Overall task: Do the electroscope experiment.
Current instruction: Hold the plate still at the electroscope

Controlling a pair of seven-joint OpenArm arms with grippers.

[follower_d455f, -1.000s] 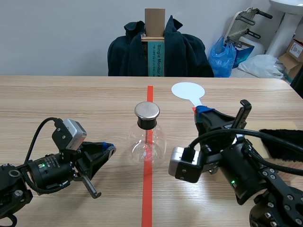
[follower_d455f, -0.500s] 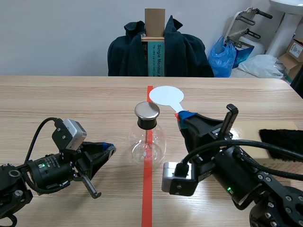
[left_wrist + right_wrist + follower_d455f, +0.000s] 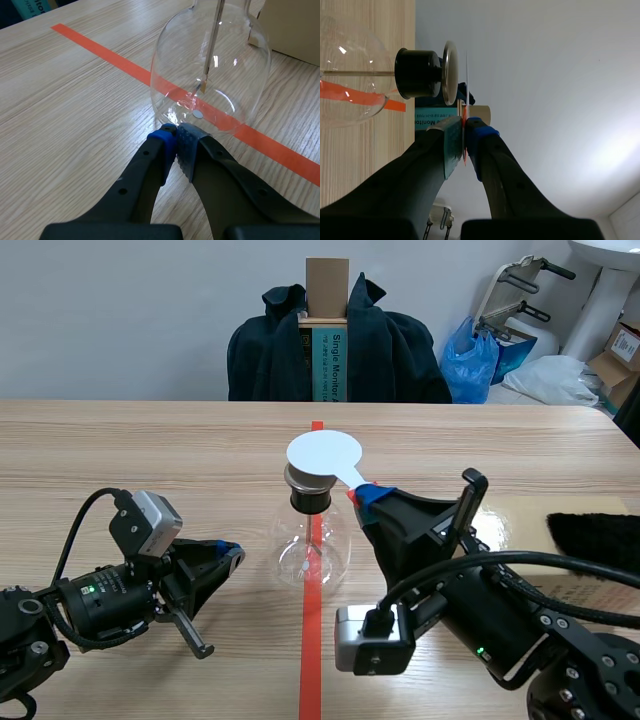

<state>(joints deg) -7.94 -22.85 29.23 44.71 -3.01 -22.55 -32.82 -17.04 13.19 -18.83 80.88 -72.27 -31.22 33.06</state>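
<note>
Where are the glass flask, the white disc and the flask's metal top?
glass flask (image 3: 295, 545): scene view, its round belly.
white disc (image 3: 323, 453): scene view, middle of its face.
metal top (image 3: 450, 72): right wrist view, its rim, seen side-on.

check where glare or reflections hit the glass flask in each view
Scene view: only faint highlights on the flask. Left wrist view: bright specks on its wall, and the orange tape line shows warped through the glass. Right wrist view: small glints on the flask, with a bright pale wall behind.
</note>
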